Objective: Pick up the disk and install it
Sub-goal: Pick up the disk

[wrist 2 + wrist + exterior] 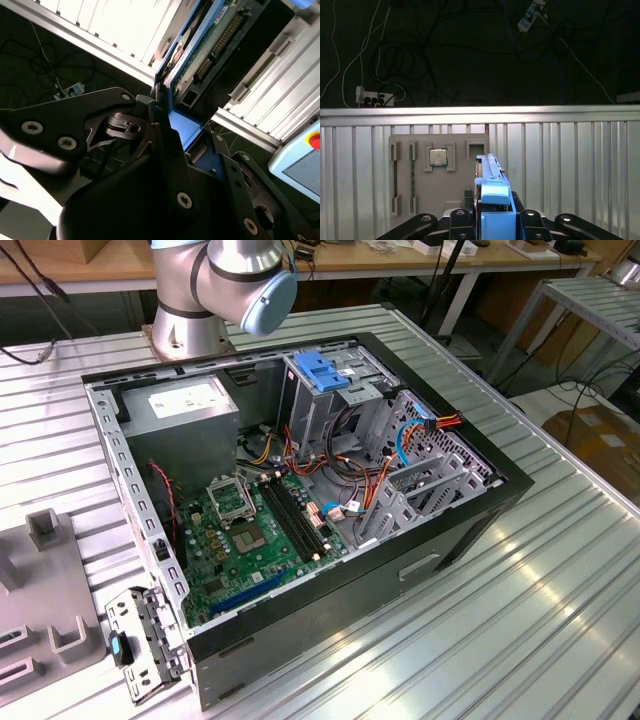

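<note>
So the disk [492, 186] is in the gripper [494, 222], turned edge-on and pinched between the two black fingers [165, 165], one on each flat side. The jaws are closed tight on it, no gap that I can spot. Its blue carrier [182, 127] sits right down between the fingers, and the rest of the drive sticks out past the fingertips. In the second wrist view you get the green circuit-board side with the connector pins.

Out beyond the tip of the disk there's a ribbed metal table [570, 165], and lying on it is a grey fixture plate [420, 195] with a processor chip [438, 157] parked in one of its pockets. Further out past the table edge it's just dark floor and a tangle of cables [405, 60].

In the exterior view, the arm [230, 280] stands at the back of the table, and next to it is the open computer case [400, 570] with its motherboard [250, 530] and blue-topped drive cage [325, 375].
</note>
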Controlling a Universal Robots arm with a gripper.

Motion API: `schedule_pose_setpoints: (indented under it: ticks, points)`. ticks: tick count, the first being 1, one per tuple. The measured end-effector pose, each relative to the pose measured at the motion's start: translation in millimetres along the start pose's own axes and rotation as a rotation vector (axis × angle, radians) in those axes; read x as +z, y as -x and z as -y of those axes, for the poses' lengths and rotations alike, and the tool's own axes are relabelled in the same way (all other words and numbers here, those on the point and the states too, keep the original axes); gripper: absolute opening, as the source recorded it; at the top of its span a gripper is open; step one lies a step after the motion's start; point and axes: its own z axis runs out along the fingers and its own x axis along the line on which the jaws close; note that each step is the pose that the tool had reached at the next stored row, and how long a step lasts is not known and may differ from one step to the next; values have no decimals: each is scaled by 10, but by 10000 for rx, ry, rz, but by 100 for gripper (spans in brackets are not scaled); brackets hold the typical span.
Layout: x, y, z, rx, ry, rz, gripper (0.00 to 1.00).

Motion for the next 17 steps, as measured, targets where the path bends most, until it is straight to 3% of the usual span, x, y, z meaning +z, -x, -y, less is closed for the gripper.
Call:
schedule_pose_setpoints:
  ticks: [17]
  points:
    - [-369, 17, -2, 3, 72, 19, 37]
